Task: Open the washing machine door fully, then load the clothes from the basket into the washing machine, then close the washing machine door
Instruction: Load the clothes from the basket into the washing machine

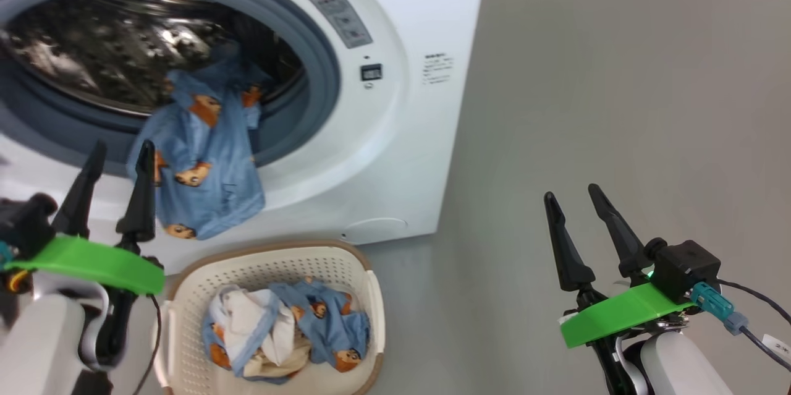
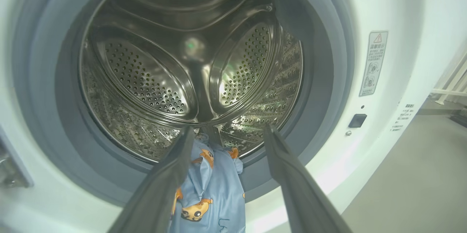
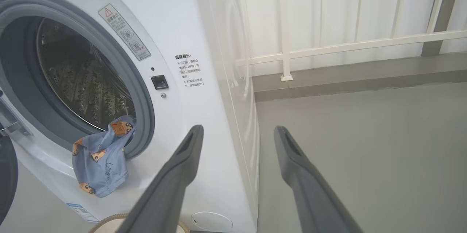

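From the head camera, your left pincer [image 1: 122, 149] stands with its two dark fingers spread and nothing between them, directly in front of the washing machine [image 1: 401, 135], whose round mouth lies open just beyond the fingertips. A light-blue garment [image 1: 204, 160] printed with orange-brown figures hangs over the grey-blue seal [image 1: 318, 61], half in the drum and half down the white front, just right of that pincer's right finger; whether finger and cloth touch cannot be told. Below and to the right of the left pincer sits the basket [image 1: 278, 271], close to the machine's foot, holding the rest of the clothes [image 1: 296, 327], blue print mixed with white cloth. Your right pincer [image 1: 571, 193] is equally spread and empty, well apart to the right over bare grey floor [image 1: 618, 86]. In the left wrist camera, the fingers frame the steel drum [image 2: 153, 80] straight ahead, and the draped garment falls between them, its upper end on the drum's lower lip. In the right wrist camera, the fingers point past the machine's right front corner; the hanging garment is off to their left, the basket's brown rim peeks in beneath the left finger, a dark edge of the door [image 3: 5, 178] shows at far left, and a white railing [image 3: 346, 45] runs ahead.
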Available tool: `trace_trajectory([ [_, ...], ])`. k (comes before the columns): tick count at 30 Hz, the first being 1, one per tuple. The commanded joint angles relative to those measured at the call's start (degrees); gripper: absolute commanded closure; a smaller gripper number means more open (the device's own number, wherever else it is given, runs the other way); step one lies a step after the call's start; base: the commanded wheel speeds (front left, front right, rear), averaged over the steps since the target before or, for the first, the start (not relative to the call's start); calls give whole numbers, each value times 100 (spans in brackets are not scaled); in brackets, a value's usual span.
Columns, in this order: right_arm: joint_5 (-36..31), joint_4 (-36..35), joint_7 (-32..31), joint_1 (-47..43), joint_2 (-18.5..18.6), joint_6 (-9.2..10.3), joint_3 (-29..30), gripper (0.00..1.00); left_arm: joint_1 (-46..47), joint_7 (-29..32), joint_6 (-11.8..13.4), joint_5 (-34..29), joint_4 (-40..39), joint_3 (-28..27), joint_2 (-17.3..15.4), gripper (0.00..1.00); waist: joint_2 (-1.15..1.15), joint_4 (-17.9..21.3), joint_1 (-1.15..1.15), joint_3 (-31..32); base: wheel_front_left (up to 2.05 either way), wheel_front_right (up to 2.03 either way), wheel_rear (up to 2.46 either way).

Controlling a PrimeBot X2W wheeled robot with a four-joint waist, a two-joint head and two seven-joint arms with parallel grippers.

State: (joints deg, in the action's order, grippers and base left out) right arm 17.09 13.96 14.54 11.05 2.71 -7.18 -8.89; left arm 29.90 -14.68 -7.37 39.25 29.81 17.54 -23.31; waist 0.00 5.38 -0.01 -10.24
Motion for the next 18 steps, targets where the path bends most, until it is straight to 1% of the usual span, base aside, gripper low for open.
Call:
trace_trajectory([
  [1, -53, -111, 46, 13, 17, -31, -98, 0, -4, -31, -12, -66, -182, -288, -196, 0, 0, -283, 1, 277, 0, 0, 0],
  [8, -77, 10, 46, -44, 17, -31, 5, 0, -711, -31, -1, -180, -468, -710, 89, 0, 0, -423, 1, 581, 0, 0, 0],
  [11, -93, 37, 46, -73, 17, -31, 48, 0, -977, -31, 11, -201, -571, -897, 168, 0, 0, -426, 1, 708, 0, 0, 0],
  [18, -112, 75, 46, -229, 17, -31, 161, 0, -1773, -31, 157, -373, -1017, -1225, 430, 0, 0, -381, 1, 999, 0, 0, 0],
])
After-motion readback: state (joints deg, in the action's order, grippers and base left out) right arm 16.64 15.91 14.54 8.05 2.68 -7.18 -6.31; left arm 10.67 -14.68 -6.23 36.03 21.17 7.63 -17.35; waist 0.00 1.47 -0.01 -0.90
